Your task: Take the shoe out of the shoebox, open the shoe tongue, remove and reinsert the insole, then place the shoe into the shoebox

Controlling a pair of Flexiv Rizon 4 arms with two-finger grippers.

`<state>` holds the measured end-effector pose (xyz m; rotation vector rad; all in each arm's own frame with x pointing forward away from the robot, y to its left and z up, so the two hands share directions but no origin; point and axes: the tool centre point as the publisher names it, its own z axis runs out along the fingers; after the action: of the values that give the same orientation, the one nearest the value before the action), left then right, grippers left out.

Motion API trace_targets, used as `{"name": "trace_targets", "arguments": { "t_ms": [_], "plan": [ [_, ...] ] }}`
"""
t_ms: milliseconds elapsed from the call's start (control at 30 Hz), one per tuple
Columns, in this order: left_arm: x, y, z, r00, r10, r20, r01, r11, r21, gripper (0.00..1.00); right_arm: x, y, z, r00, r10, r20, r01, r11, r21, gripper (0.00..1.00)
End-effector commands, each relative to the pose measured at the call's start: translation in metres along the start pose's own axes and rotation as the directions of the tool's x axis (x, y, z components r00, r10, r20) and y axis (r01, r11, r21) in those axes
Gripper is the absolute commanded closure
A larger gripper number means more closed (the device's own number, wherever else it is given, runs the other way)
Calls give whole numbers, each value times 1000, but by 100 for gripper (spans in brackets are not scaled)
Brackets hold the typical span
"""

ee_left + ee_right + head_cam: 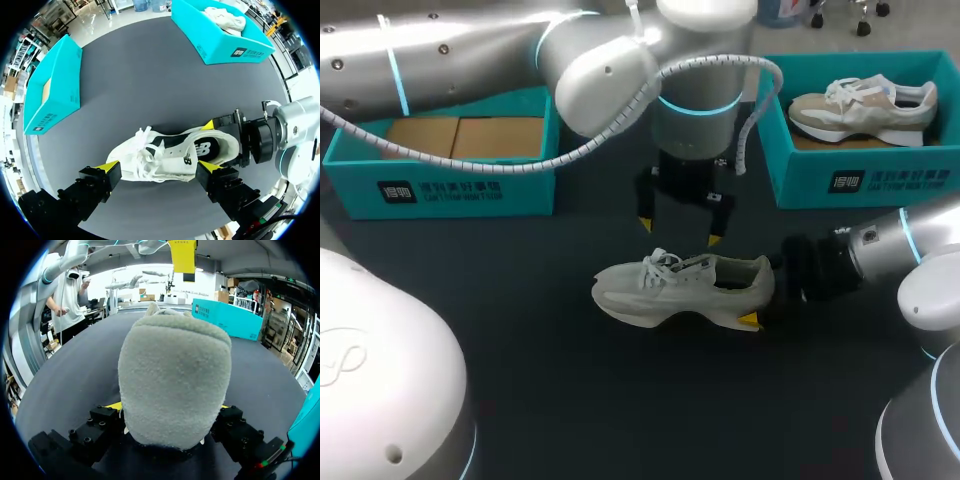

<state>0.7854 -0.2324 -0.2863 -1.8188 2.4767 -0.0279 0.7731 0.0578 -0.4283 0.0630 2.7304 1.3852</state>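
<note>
Currently shoe (680,288) is out on the dark bench (570,400), toe toward L-arm side, heel toward R arm. R tool (760,292) is at shoe's heel and clamped on it, one finger each side, w/ yellow slivers showing beside the grey heel fabric in R wrist view. L tool (156,167) hangs just above shoe's lace area, fingers wide apart, gripping nothing; can't tell if either tip touches. Beyond shoe on L-arm side is a teal shoebox (440,185) w/ brown cardboard (460,138) inside. Beyond shoe on R-arm side, a second shoebox (860,180) holds another shoe (865,105).
</note>
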Motion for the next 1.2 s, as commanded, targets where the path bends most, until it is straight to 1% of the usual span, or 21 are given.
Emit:
{"name": "trace_targets", "arguments": {
  "t_ms": [33, 200, 400, 600, 733, 833, 900, 933, 967, 1000, 1133, 1200],
  "plan": [
    [16, 1, 14, 1000, 5, 17, -5, 1000, 5, 0, 2, -1, 5, 1000, 0, 2, 0, 1000, 4, 100],
    [26, 2, 27, 1000, 3, 26, -3, 1000, 7, 0, 2, -1, 5, 1000, 0, 2, 0, 1000, 4, 100],
    [33, 0, 37, 998, -34, 51, 32, 999, 36, 0, 2, -1, 5, 1000, 0, 2, 0, 1000, 4, 100],
    [39, 0, 49, 997, -35, 75, 32, 999, 35, 0, 2, -1, 5, 1000, 0, 2, 0, 1000, 4, 100],
    [35, 5, 54, 994, -64, 87, 62, 998, 21, 0, 2, -1, 5, 1000, 0, 2, 0, 1000, 4, 100],
    [28, 10, 57, 990, -105, 98, 106, 994, -4, 0, 2, -1, 5, 1000, 0, 2, 0, 1000, 4, 100],
    [24, 12, 58, 985, -128, 116, 130, 992, -7, 1, 2, -1, 5, 1000, 0, 2, 0, 1000, 4, 100],
    [22, 14, 58, 982, -141, 125, 143, 990, -11, 6, 2, -1, 5, 1000, 0, 2, 0, 1000, 4, 100],
    [20, 15, 58, 981, -147, 129, 151, 988, -16, 14, 2, -1, 5, 1000, 0, 2, 0, 1000, 4, 100],
    [18, 16, 57, 979, -158, 132, 161, 987, -15, 29, 2, -1, 5, 1000, 0, 2, 0, 1000, 4, 100],
    [11, 20, 50, 974, -186, 131, 189, 982, -9, 63, 2, -1, 5, 1000, 0, 2, 0, 1000, 4, 100],
    [8, 23, 45, 973, -195, 123, 197, 980, -4, 85, 2, -1, 5, 1000, 0, 2, 0, 1000, 4, 100]
  ]
}}
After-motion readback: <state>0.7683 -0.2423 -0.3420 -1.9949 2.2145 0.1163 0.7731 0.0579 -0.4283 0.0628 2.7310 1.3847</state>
